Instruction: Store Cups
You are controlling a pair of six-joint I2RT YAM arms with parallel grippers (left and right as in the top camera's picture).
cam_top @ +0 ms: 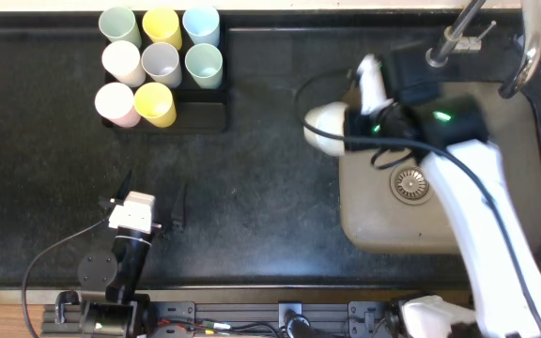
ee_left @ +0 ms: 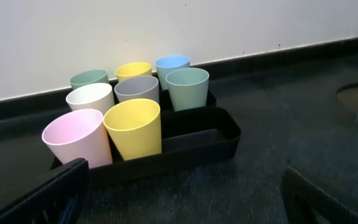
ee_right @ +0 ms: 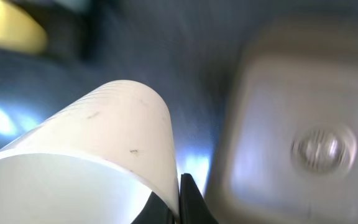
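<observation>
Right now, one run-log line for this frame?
right gripper: holding white plastic cup, beside grey metal sink | left gripper: open, empty | black plastic tray: eight cups, one slot free

Dark speckled worktop spreads out below me and runs back to a plain pale wall with a dark strip along its foot. On my right a beige sink is set into the worktop, with a metal drain in its floor and a shiny faucet behind it.
</observation>
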